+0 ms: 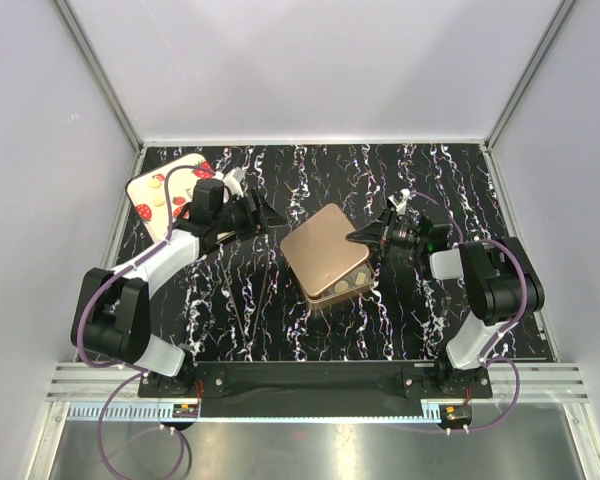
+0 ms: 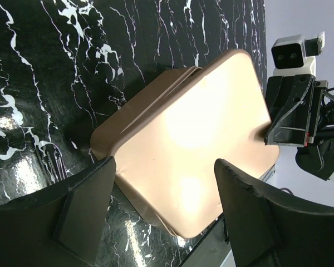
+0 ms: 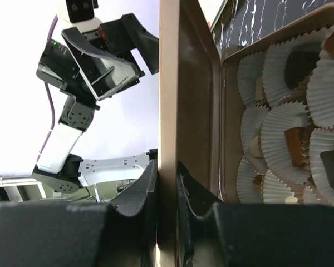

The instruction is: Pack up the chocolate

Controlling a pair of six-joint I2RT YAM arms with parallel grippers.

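Choc sits in paper cups inside tin, mid tabletop; filling looks done. My R jaws pinch lid by its edge, tin only partly covered. L jaws spread, empty, nr lid. Left: seat lid.
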